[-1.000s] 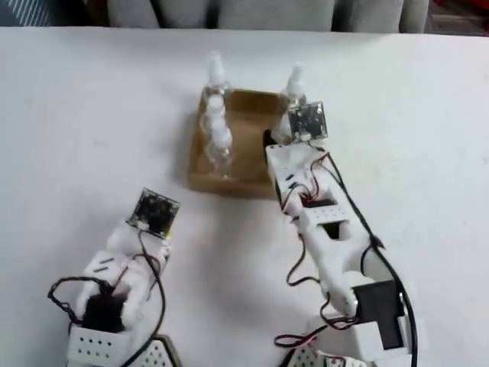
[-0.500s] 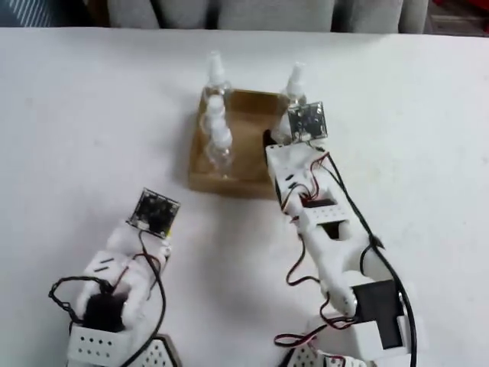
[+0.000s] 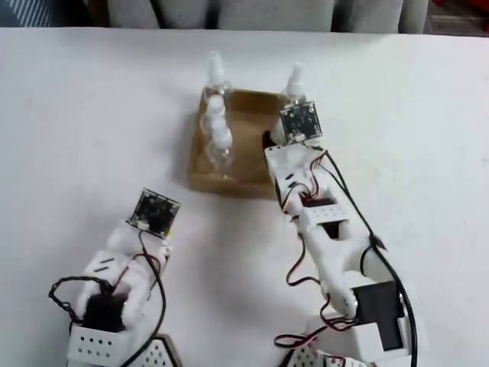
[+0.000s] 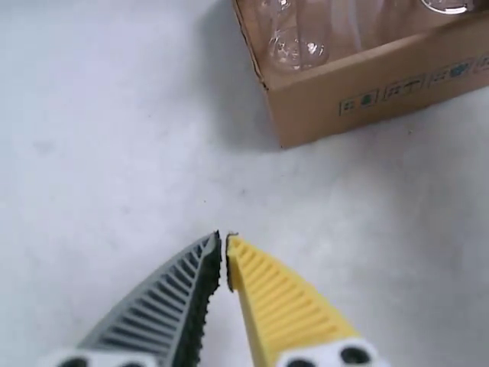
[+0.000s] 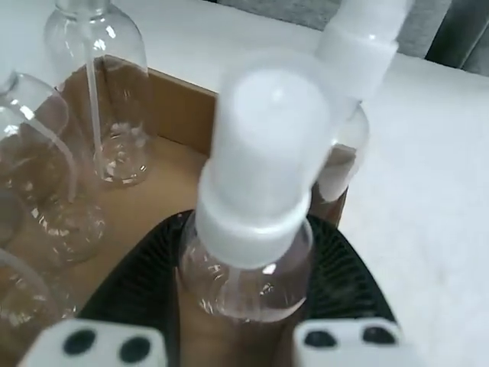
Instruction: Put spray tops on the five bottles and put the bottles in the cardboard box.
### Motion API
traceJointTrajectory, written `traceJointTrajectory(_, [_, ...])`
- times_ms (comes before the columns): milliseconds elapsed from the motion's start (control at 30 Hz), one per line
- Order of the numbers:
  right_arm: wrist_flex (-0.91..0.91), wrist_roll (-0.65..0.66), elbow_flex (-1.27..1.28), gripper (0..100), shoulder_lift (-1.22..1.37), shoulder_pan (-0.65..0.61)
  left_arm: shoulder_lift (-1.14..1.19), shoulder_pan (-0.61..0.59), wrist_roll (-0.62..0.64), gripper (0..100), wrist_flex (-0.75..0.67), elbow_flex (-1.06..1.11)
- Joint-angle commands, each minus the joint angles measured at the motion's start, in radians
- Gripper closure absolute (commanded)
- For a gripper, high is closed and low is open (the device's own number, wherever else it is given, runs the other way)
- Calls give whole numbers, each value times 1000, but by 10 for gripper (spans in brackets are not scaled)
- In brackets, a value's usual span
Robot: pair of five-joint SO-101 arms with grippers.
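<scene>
Right arm [image 3: 328,229] has edged a little to the left at the wrist, its wrist camera [image 3: 298,122] now sitting nearer the far right corner. One cardboard box [image 3: 248,138] stands mid-table, toward the far edge. Five bottles can be counted. Three stand in a row [image 3: 216,107] along the box's left wall. One [image 3: 296,79] is at its far right corner, inside or just outside I cannot tell. The last bottle [image 5: 256,199], with its spray top [image 5: 267,130] on, is clamped between the black fingers of the right end effector [image 5: 248,287] over the box's right side. The left end effector [image 4: 224,246], grey and yellow fingers pressed together on nothing, hangs over bare table just off the box's near left corner. The table [image 3: 92,115] is white, with grey furniture [image 3: 229,11] beyond its far edge.
</scene>
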Motion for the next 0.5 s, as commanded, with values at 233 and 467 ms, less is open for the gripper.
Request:
traceJointTrajectory(233, [36,6,-26,977,-1,2,-5,-8,-14,976,8,-3])
traceJointTrajectory(467, [39,6,-25,976,-1,2,-5,-8,-14,976,8,-3])
